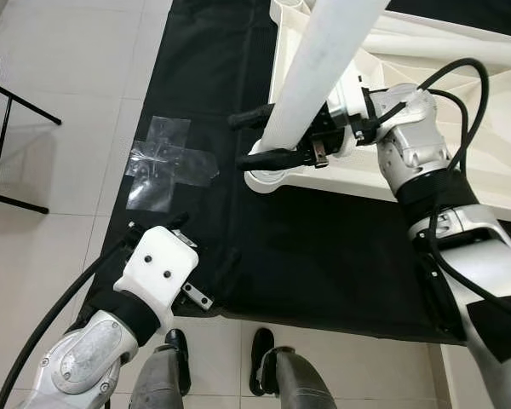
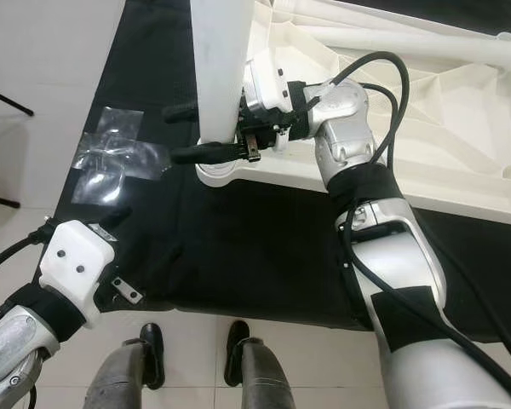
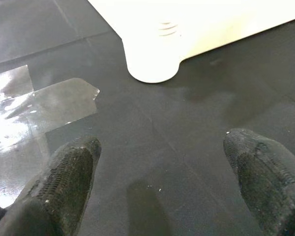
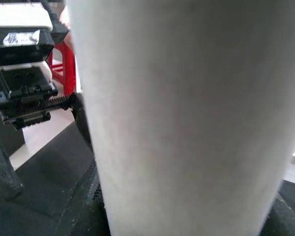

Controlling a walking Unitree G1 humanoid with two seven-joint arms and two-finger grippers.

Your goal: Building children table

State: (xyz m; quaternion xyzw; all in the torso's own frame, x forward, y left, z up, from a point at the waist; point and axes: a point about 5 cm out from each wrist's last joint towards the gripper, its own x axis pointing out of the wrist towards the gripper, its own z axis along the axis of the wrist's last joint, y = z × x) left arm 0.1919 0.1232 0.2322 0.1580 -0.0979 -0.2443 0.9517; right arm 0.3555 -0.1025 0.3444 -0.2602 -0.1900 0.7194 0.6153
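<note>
A white round table leg (image 1: 311, 77) stands tilted in the corner socket (image 1: 268, 181) of the white table top (image 1: 460, 170), which lies upside down on a black mat (image 1: 324, 256). My right gripper (image 1: 243, 139) is shut on the leg just above the socket, one black finger on each side. Up close the leg (image 4: 187, 123) is a broad pale column. My left gripper (image 3: 164, 187) hovers open over the mat, short of the socket (image 3: 150, 64), with nothing between its fingers (image 3: 69, 182).
A cross of clear tape lies on the mat's left part. Another white leg (image 1: 460, 47) lies across the table top. A black metal frame (image 1: 8, 111) stands on the tiled floor at far left. My feet (image 1: 217, 358) are at the mat's near edge.
</note>
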